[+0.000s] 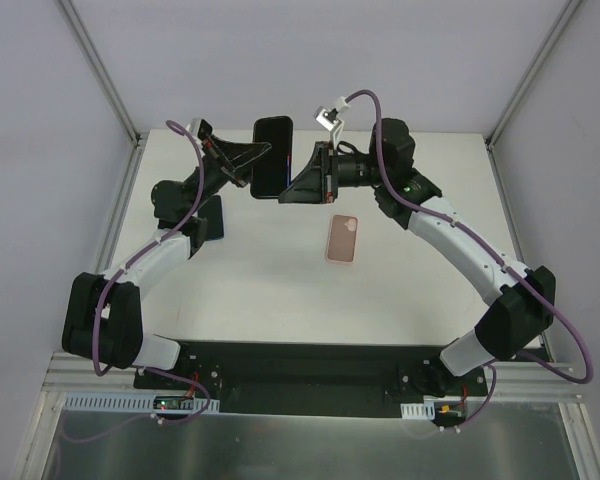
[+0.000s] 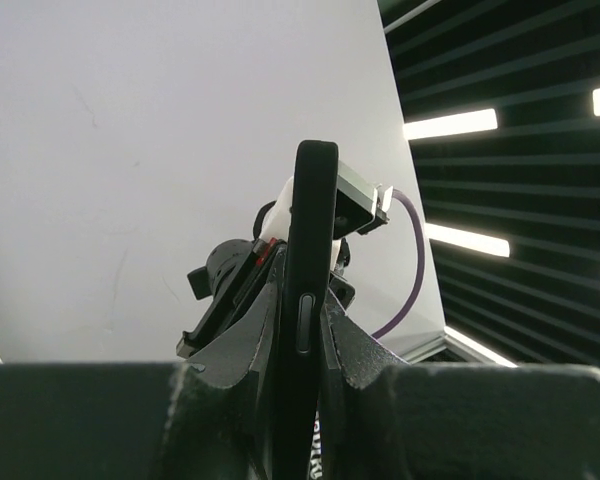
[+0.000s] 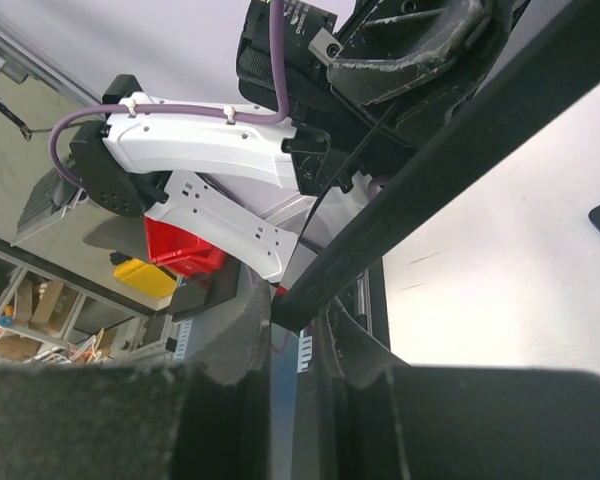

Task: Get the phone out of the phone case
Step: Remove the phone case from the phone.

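We see the phone (image 1: 272, 157) held up above the tabletop (image 1: 280, 290), at the far end of the workspace, caught between the two arms. From above, its dark face is turned up toward the camera and its long side runs away from the arm bases.

The left gripper (image 1: 253, 165) meets the phone from the left and is clenched on it. In the left wrist view the phone (image 2: 310, 250) rises edge-on straight out of that gripper (image 2: 305, 315), with a finger (image 2: 245, 345) pressed against each flat side and a slim side button just above the grip.

The right gripper (image 1: 292, 185) comes in from the right, at the phone's nearer right edge. In the right wrist view the phone (image 3: 430, 170) crosses the picture as a dark slanted bar. Its lower end sits between the fingers of that gripper (image 3: 295, 335), which look closed on it, so we read the right gripper as grasping the phone too.

The phone is still in its black case. Another case (image 1: 342, 238) lies flat on the tabletop, to the right of the phone and nearer the arm bases, under the right arm's reach. We can make out a paler camera cut-out toward its far end.

A dark flat object (image 1: 213, 218) lies on the tabletop just beside the left arm.
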`<state>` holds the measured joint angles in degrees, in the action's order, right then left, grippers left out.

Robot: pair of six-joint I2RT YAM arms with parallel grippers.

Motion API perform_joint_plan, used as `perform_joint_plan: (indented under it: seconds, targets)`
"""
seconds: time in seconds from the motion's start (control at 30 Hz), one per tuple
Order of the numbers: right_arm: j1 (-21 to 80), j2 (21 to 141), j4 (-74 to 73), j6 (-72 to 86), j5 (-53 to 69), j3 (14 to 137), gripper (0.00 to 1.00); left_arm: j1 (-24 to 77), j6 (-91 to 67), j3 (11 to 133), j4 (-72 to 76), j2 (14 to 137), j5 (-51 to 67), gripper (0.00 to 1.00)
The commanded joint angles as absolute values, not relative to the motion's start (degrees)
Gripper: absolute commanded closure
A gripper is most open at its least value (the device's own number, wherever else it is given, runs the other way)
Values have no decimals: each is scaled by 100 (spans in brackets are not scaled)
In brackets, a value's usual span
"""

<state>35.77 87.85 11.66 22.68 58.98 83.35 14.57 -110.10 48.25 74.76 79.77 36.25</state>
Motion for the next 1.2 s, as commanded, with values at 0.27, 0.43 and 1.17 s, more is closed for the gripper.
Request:
perform_joint_plan:
  seconds: [0.27,0.43,1.17]
  targets:
    - [3709,7999,905,387,5977,8306,99,1424,-12586,4386,7638,7655,3753,100]
    - [3770,7744,958,176,5713,8104,99,1424,-12568,4166,7427,7725,3692,100]
    - [3999,7453,1477,-405,5476,7708,99,1433,-12700,3788,7488,8411,3771,100]
